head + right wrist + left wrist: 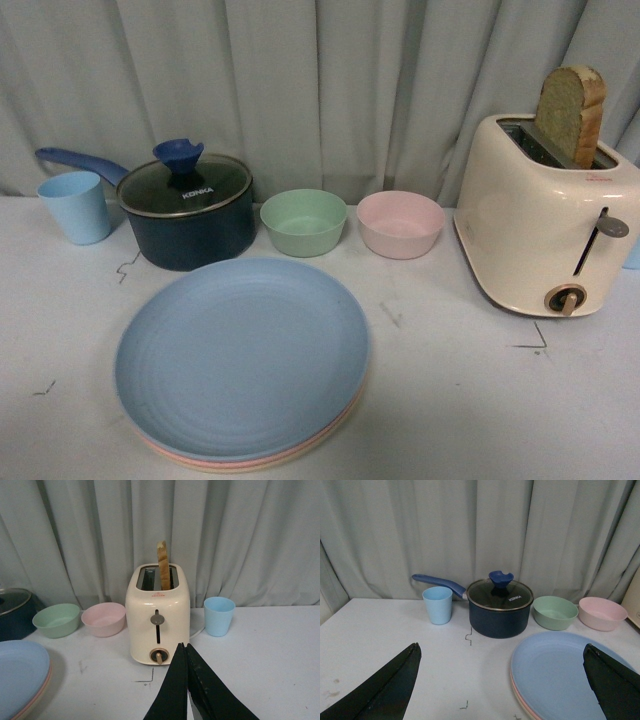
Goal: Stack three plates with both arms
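Plates stacked at the near middle of the white surface. Blue plate on top; pink plate rim showing just under it, cream plate rim lowest, at the stack's front edge. Stack sits slightly uneven, lower rims peeking out at the front and right.

Behind the stack: dark blue pot with glass lid and blue knob, handle pointing left toward the curtain. Pot near the stack's far rim; can't tell whether they touch. Left blue cup just beside the pot, in front of the handle. Green bowl right of the pot, pink bowl right of that, the two apart by a narrow gap.

Cream toaster at far right, one slice of bread standing up out of a slot. Right wrist view shows a second blue cup beyond the toaster, on its far right.

No arms in the front view.

Left end effector: fingers spread wide, nothing between them, above the surface with the stack's left part under the gap.

Right end effector: fingers pressed together, nothing held, pointing at the toaster front.
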`<state>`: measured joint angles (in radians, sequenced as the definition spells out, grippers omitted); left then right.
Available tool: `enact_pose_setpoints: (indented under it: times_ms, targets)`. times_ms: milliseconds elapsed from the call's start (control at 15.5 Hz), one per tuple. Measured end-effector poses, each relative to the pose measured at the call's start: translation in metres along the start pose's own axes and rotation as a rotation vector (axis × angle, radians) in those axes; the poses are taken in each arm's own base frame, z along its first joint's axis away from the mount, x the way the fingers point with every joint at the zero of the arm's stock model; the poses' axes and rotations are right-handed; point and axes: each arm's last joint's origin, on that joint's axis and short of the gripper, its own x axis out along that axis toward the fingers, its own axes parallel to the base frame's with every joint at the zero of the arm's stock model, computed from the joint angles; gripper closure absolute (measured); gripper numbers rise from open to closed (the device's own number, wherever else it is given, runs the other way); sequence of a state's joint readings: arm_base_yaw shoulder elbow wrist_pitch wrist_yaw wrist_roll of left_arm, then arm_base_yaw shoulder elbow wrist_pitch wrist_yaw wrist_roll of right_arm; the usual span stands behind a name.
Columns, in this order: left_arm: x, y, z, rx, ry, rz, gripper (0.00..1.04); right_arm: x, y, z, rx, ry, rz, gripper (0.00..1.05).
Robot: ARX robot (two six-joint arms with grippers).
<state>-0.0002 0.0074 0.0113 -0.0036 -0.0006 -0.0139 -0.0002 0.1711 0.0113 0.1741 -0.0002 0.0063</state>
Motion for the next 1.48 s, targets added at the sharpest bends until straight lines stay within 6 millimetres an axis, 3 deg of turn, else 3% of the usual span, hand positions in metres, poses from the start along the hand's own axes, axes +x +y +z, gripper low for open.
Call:
enact_pose_setpoints:
  times_ms: [129, 387, 452, 516, 645, 1097, 1484]
  targets:
    - [0.0000, 0.0000, 0.0000, 0.000, 0.000, 0.000, 0.07, -0.0098, 0.0000, -0.0046, 0.000, 0.029, 0.000, 1.03]
    - [0.0000, 0.0000, 0.0000, 0.000, 0.000, 0.000, 0.07, -0.0108, 0.0000, -0.0031, 0.000, 0.011, 0.000, 1.03]
    - [0.0000, 0.0000, 0.0000, 0.000, 0.000, 0.000, 0.07, -0.0108, 0.0000, -0.0031, 0.000, 0.011, 0.000, 0.59]
    - [0.0000, 0.0000, 0.0000, 0.000, 0.000, 0.000, 0.07, -0.0108, 0.0000, -0.0031, -0.001, 0.011, 0.000, 0.38]
    - [0.0000, 0.0000, 0.0000, 0.000, 0.000, 0.000, 0.07, -0.0108, 0.0000, -0.0031, -0.001, 0.011, 0.000, 0.23]
    - [0.0000, 0.0000, 0.0000, 0.000, 0.000, 0.000, 0.07, -0.0108, 0.0000, -0.0031, 0.000, 0.011, 0.000, 0.04]
    - [0.0000, 0.0000, 0.0000, 0.000, 0.000, 0.000, 0.07, -0.0108, 0.0000, -0.0031, 0.000, 0.011, 0.000, 0.06]
